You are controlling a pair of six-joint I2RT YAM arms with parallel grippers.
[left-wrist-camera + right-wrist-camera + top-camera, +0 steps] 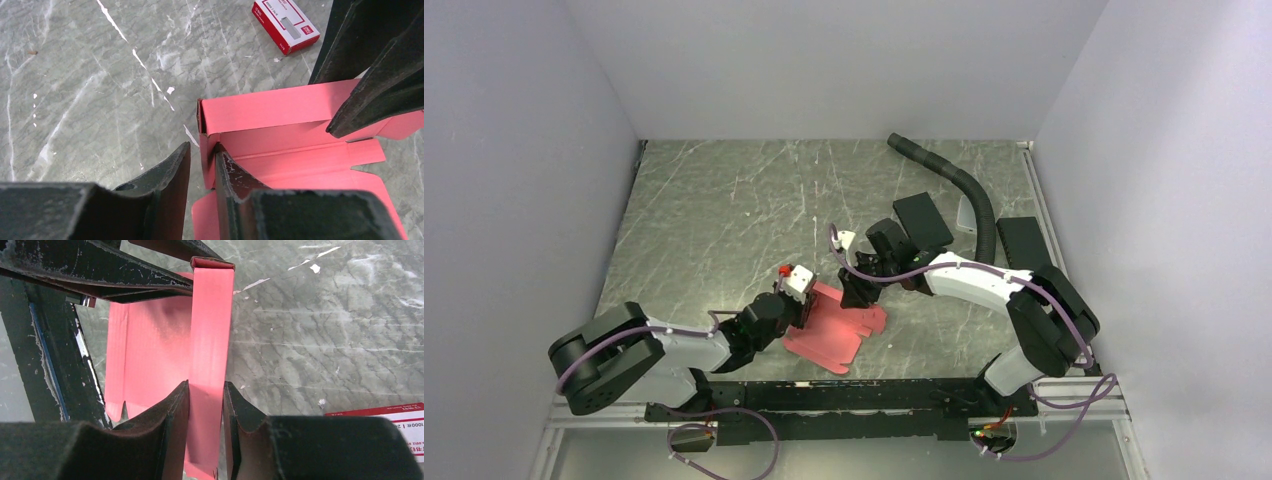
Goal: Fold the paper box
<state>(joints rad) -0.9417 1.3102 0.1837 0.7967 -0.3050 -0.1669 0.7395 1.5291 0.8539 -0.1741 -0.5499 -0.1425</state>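
paper box [826,340] lies part-folded on worktop [724,210], near edge, centre; left end effector [202,146] narrowly parted astride left end of its raised wall, grip unclear; right end effector [206,384] pinches same wall further right, gap slim

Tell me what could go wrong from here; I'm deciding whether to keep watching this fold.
1. The left gripper and right gripper both straddle raised walls of the paper box; uneven pulls could tear or crease that thin card.
2. The rest of the box lies flat with nothing visibly pinning it, so it may lift or slide.
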